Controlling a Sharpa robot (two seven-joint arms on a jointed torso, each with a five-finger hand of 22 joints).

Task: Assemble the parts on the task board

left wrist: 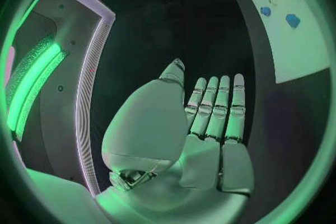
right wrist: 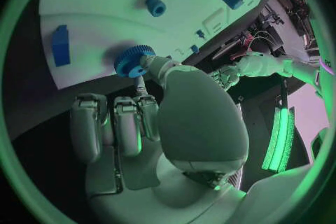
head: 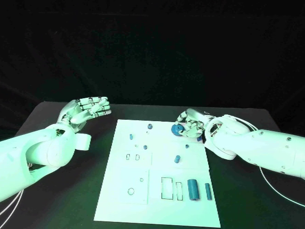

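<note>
Right hand [head: 191, 128] pinches a small blue gear [head: 177, 130] between thumb and a fingertip, the toothed disc sitting at the far right edge of the white task board [head: 159, 210]; the right wrist view shows the gear [right wrist: 131, 61] low over the board or touching it, and I cannot tell which. Left hand [head: 87, 110] is lifted off to the left of the board, over the black surface [head: 70, 191], fingers loosely apart and grasping nothing. Other blue parts lie elsewhere: a cylinder [head: 192, 190] and a flat bar [head: 208, 191] near the front right, a short peg [head: 177, 159] mid-board, and small pieces toward the far edge. My judgement is that the step in hand is seating the gear on its place at the far edge of the board, with most of the assembly left to do. The next move likely calls for lining the gear's bore up with its post, keeping the disc level, lowering it straight and letting go only once it sits flat.
</note>
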